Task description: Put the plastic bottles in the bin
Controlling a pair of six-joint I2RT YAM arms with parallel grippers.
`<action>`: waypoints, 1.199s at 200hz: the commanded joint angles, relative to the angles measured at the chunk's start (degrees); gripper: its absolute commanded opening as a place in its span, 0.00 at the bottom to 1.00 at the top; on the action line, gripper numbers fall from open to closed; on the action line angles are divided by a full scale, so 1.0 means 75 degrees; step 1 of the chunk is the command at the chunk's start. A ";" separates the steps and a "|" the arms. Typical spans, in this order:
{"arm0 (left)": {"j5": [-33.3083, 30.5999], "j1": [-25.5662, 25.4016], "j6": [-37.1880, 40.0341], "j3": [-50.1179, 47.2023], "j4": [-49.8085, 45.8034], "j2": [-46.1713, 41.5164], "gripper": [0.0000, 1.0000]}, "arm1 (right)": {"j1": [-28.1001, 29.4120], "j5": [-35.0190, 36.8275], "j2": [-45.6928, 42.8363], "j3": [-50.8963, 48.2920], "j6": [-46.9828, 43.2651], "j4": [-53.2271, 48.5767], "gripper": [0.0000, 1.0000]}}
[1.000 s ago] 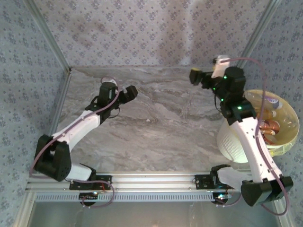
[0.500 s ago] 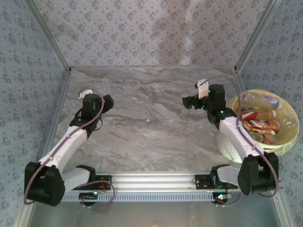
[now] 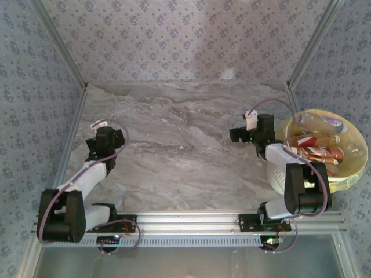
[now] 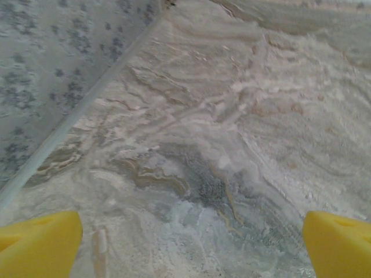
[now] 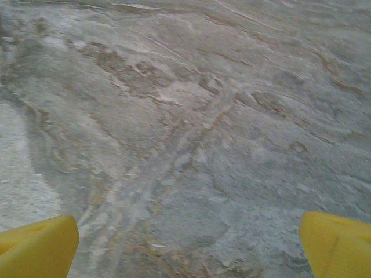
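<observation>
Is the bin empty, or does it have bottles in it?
Not empty: several plastic bottles lie inside the bin.

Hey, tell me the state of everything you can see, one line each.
Bin: upright, partly filled.
Plastic bottles: lying inside the bin.
Left gripper: open, empty, over the table.
Right gripper: open, empty, over the table.

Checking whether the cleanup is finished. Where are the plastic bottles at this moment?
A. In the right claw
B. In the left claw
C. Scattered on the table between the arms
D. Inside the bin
D: the plastic bottles lie piled inside the bin at the right, and the left claw and right claw are both open, holding nothing.
</observation>
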 commanded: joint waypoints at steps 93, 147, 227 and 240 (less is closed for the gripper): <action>0.1281 0.0475 0.1192 -0.0844 0.5064 0.2599 0.98 | -0.0836 0.0090 0.0463 -0.2194 0.0841 0.4663 1.00; 0.1053 0.0545 0.0990 -0.0784 0.4733 0.2477 0.98 | -0.0800 0.0780 0.0846 -0.2224 0.1050 0.5007 1.00; 0.1054 0.0550 0.0977 -0.0784 0.4731 0.2478 0.98 | -0.0462 0.1910 0.0846 -0.2314 0.1024 0.5179 1.00; 0.1066 0.0550 0.0974 -0.0783 0.4725 0.2484 0.98 | -0.0563 0.1512 0.0857 -0.2205 0.1062 0.4904 1.00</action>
